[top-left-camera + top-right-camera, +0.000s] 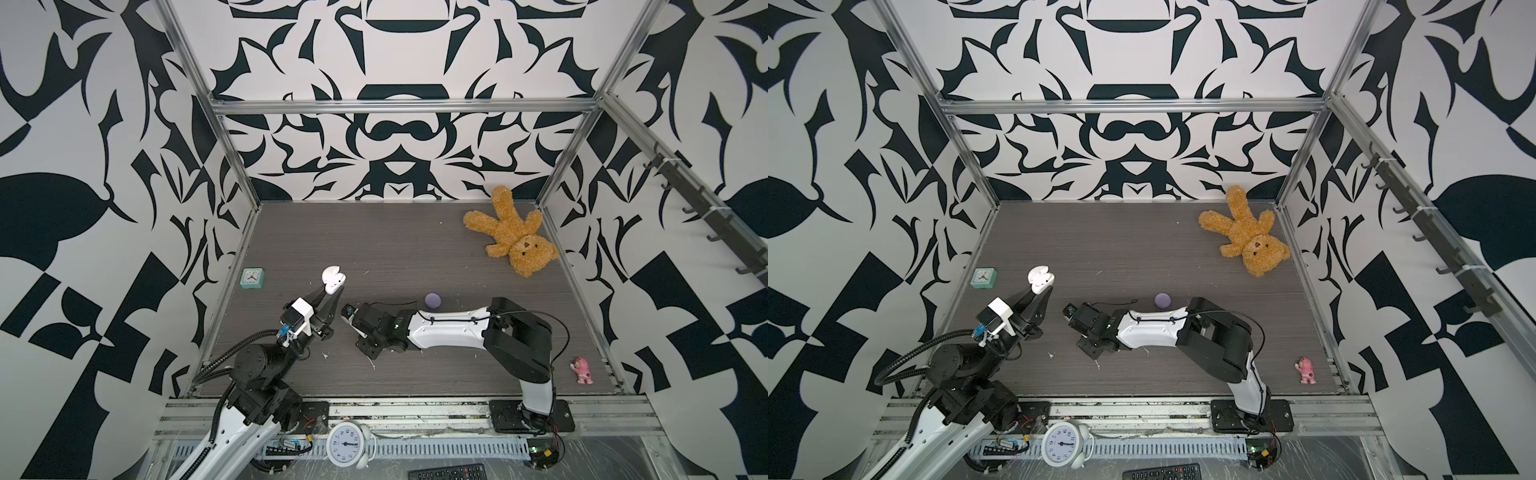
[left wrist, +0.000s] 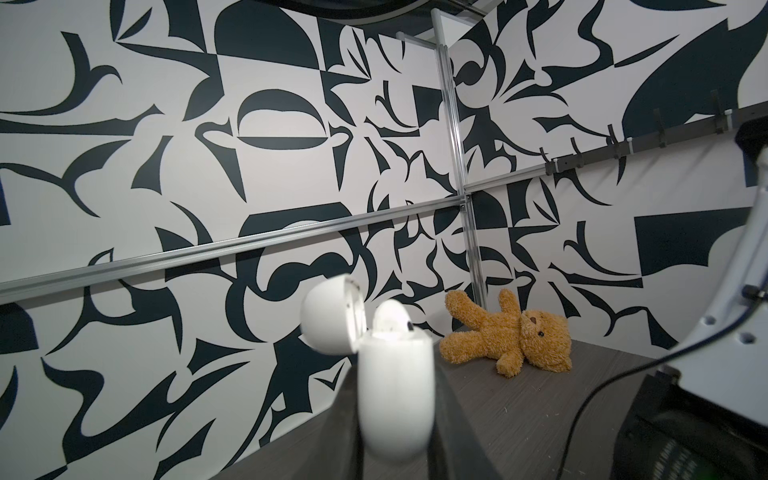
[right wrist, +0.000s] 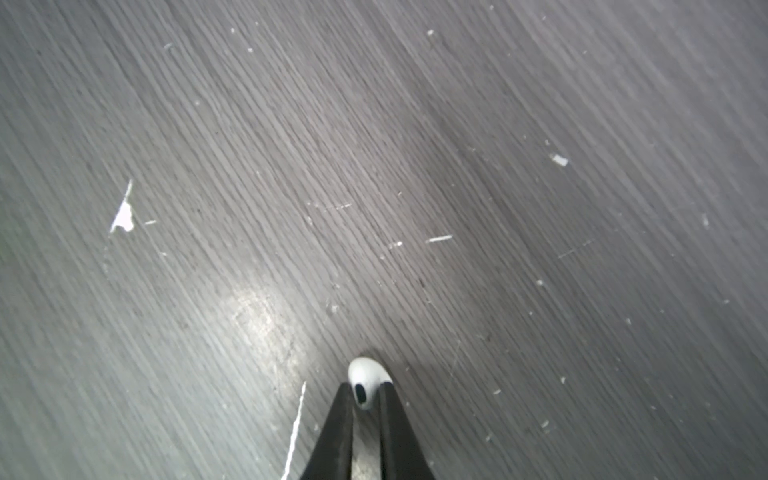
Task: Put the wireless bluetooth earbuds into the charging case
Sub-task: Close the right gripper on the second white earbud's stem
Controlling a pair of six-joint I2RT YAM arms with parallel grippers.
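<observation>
My left gripper (image 1: 329,294) is shut on a white charging case (image 1: 332,281), held above the table's left side with its lid hinged open. In the left wrist view the case (image 2: 395,390) stands upright between the dark fingers, and one white earbud (image 2: 391,320) sits in it. My right gripper (image 3: 365,392) points down close over the table's middle, shut on a white earbud (image 3: 366,374) that sticks out past the tips. In both top views that earbud is hidden under the right gripper (image 1: 353,326). A closed round purple case (image 1: 433,300) lies just behind the right forearm.
A brown teddy bear (image 1: 513,232) lies at the back right, a small teal clock (image 1: 253,278) at the left edge and a pink figure (image 1: 582,370) at the front right. White scraps dot the wood-grain table (image 1: 374,249). A white alarm clock (image 1: 347,442) sits on the front rail.
</observation>
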